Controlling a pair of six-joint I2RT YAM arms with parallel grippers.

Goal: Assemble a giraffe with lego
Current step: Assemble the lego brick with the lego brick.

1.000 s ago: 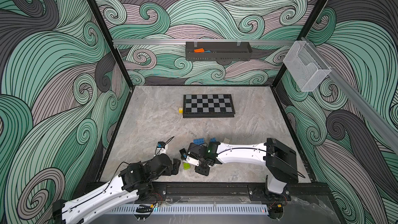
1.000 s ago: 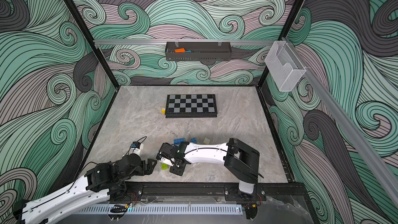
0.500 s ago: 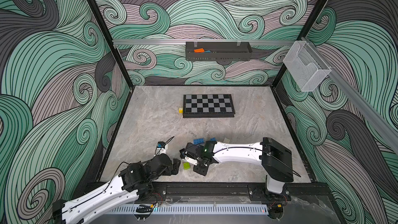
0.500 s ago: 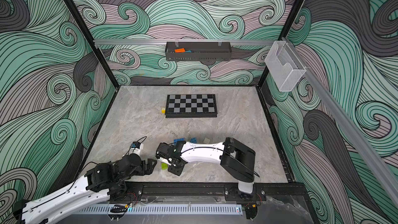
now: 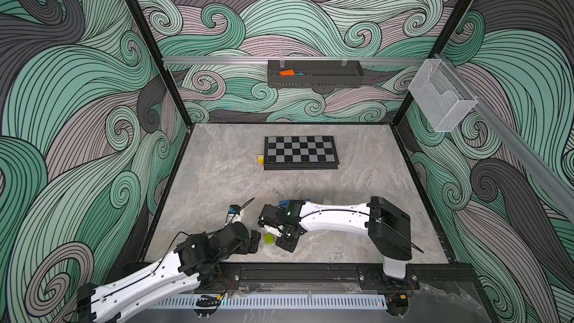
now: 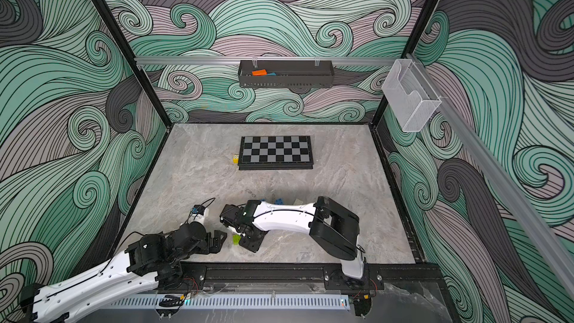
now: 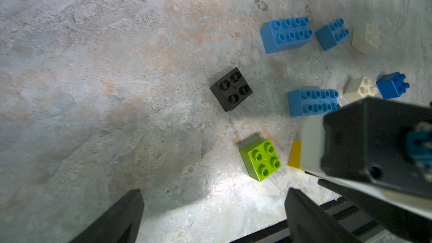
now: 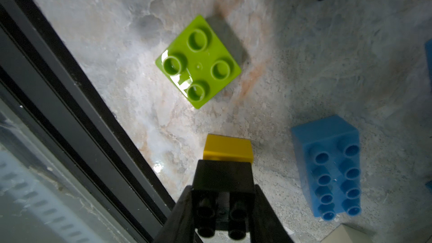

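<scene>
The lego (image 7: 312, 101) lies scattered across the right of the left wrist view: probably light, rigid, slick bricks, best pinched across flat sides. The right gripper (image 8: 222, 192) clamps a black brick (image 8: 223, 176); the left gripper (image 7: 210, 218) gapes wide

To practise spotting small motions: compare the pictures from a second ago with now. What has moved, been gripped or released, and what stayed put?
The right arm's elbow swung a little toward the left arm. Nothing was taken or released: the right end effector stays shut on the black brick, beside the lime green brick. The left arm, its open left end effector and the lime green brick kept their places.
</scene>
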